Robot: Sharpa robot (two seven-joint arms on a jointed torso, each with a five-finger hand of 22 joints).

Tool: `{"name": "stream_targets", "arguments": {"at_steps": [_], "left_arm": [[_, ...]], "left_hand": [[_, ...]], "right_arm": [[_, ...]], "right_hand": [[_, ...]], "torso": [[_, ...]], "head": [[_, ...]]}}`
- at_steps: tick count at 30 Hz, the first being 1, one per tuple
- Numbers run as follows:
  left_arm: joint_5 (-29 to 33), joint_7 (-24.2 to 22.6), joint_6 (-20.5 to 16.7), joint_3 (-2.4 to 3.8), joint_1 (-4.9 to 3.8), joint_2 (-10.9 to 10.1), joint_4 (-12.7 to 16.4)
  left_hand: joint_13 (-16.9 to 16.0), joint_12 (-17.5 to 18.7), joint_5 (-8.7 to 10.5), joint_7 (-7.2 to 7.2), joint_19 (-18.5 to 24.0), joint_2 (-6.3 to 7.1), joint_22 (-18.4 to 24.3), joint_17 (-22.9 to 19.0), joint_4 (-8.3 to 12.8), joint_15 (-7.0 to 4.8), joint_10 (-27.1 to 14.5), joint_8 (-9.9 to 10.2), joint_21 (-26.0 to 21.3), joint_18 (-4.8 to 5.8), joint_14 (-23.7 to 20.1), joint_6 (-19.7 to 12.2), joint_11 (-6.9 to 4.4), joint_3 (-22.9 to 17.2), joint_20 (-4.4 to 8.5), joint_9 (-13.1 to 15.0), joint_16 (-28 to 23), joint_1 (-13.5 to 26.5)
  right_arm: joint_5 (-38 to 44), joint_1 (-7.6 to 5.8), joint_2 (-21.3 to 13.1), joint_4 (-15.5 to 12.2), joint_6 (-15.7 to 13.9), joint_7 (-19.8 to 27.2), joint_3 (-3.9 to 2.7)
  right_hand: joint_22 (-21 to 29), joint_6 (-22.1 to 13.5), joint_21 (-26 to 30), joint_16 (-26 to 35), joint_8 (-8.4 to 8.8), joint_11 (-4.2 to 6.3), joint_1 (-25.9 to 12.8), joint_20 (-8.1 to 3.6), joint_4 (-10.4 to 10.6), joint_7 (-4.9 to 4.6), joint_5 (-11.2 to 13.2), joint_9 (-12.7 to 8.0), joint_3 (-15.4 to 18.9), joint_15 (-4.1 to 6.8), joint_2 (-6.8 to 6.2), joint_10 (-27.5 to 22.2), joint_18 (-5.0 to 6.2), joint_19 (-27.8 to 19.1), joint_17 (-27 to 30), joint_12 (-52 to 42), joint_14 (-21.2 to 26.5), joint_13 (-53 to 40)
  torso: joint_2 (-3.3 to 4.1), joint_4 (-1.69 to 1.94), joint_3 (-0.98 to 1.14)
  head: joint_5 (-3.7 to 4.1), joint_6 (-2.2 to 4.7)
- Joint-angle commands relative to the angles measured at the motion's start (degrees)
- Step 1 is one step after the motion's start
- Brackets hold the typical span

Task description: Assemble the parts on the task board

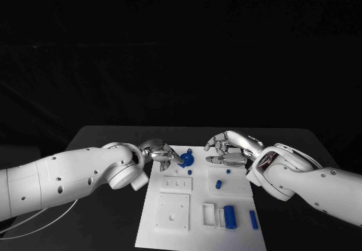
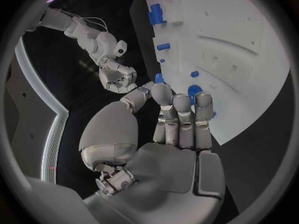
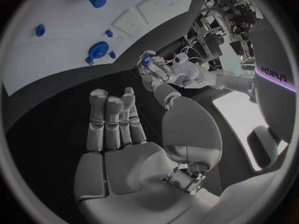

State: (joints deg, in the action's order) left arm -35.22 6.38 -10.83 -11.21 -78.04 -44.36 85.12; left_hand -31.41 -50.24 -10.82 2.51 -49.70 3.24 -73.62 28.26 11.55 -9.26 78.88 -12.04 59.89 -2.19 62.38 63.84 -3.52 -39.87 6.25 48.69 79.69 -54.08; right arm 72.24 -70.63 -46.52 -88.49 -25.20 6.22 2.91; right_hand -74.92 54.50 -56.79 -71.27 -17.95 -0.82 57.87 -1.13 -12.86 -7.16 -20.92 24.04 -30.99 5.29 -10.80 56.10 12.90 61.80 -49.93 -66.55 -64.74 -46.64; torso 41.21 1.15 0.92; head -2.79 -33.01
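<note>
Left hand (image 1: 160,153) pinches blue part (image 1: 185,159) at task board (image 1: 198,230) 12 o'clock; right hand (image 1: 230,148) open, empty. Most parts look loose.

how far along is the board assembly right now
Early, as far as I can tell. Looks done: a round blue part already sits at the far end of the white task board. In hand: the silver left hand pinches a small blue piece; the silver right hand is empty. Left: the blue cylinder and blue bar lying loose near the front.
</note>
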Motion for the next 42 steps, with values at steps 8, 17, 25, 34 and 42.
{"name": "stream_targets", "arguments": {"at_steps": [8, 17, 25, 34, 42], "left_arm": [[-19.48, 5.26, -15.94, -2.29, -0.07, -0.66, 3.93], [-23.54, 5.67, -21.06, -2.62, 0.54, -0.93, 5.74], [-23.97, 5.36, -22.92, -2.62, 2.67, -0.95, 5.82], [-23.38, 5.87, -22.93, -2.62, 5.26, -0.35, 4.82], [-24.67, 6.94, -21.23, -2.62, 5.78, 0.5, 4.17]], "left_hand": [[0.66, 0.98, -2.2, -1.47, -1.7, 1.54, 0.08, -0.45, -0.74, -1.65, 0.95, -0.74, 0.15, 0.64, 3.02, 4.42, -1.77, -1.1, 9.0, -0.07, -0.28, -2.14], [0.83, 1.26, -2.65, -1.67, -2.38, 2.66, 0.07, -0.52, -1.59, -1.87, 1.72, -0.86, 0.29, 0.52, 3.82, 5.03, -1.99, -1.33, 9.16, -0.3, -0.42, -2.88], [0.75, 1.18, -2.98, -1.88, -2.78, 3.41, 0.0, -0.46, -2.13, -2.05, 2.01, -1.05, 0.43, 0.44, 4.23, 5.63, -2.18, -1.36, 9.25, -0.4, -0.36, -3.35], [0.76, 1.25, -3.07, -1.88, -2.77, 3.66, 0.0, -0.49, -2.44, -2.05, 1.96, -1.06, 0.39, 0.45, 4.2, 5.76, -2.18, -1.34, 9.24, -0.47, -0.46, -3.35], [0.75, 1.26, -3.07, -1.91, -2.77, 3.79, -0.01, -0.49, -2.54, -2.05, 1.97, -1.1, 0.38, 0.45, 4.21, 5.89, -2.2, -1.32, 9.24, -0.49, -0.49, -3.39]], "right_arm": [[-0.45, 0.03, 0.05, 0.63, -0.04, -0.21, -0.02], [-0.45, 0.03, -0.03, 2.45, -0.41, -0.23, -0.03], [-0.53, 0.02, -0.09, 3.69, -0.29, -0.42, -0.17], [-0.54, 0.02, -0.14, 3.87, -0.17, -0.56, -0.18], [-0.54, 0.02, -0.15, 3.81, -0.08, -0.63, -0.18]], "right_hand": [[-0.5, 0.2, 0.32, 0.19, -0.31, -0.02, 0.32, 0.31, 0.04, -0.02, -0.41, 0.09, 0.52, -0.07, -0.25, -0.42, 2.1, -0.2, 0.09, 0.36, 0.39, -0.08], [-0.52, 0.21, 0.34, 0.19, -0.32, -0.02, 0.3, 0.32, 0.05, -0.01, -0.52, 0.11, 0.61, -0.08, -0.24, -0.42, 2.1, -0.19, 0.09, 0.37, 0.4, -0.09], [-0.54, 0.22, 0.37, 0.18, -0.35, 0.0, 0.42, 0.32, 0.0, 0.0, -0.82, 0.15, 0.68, -0.06, -0.22, -0.41, 2.1, -0.19, 0.11, 0.37, 0.4, -0.11], [-0.55, 0.22, 0.39, 0.17, -0.36, 0.01, 0.49, 0.32, -0.04, 0.01, -0.96, 0.16, 0.72, -0.06, -0.24, -0.4, 2.1, -0.19, 0.11, 0.38, 0.4, -0.12], [-0.56, 0.23, 0.39, 0.17, -0.37, 0.01, 0.53, 0.32, -0.07, 0.01, -1.03, 0.17, 0.74, -0.05, -0.24, -0.4, 2.1, -0.19, 0.12, 0.38, 0.4, -0.12]], "torso": [[-0.24, 0.2, 0.01], [-0.49, 0.31, 0.08], [-0.41, 0.28, 0.05], [-0.29, 0.22, 0.02], [-0.33, 0.23, 0.06]], "head": [[-0.16, -0.52], [-0.08, -1.46], [-0.08, -1.77], [0.15, -2.11], [0.36, -2.59]]}}
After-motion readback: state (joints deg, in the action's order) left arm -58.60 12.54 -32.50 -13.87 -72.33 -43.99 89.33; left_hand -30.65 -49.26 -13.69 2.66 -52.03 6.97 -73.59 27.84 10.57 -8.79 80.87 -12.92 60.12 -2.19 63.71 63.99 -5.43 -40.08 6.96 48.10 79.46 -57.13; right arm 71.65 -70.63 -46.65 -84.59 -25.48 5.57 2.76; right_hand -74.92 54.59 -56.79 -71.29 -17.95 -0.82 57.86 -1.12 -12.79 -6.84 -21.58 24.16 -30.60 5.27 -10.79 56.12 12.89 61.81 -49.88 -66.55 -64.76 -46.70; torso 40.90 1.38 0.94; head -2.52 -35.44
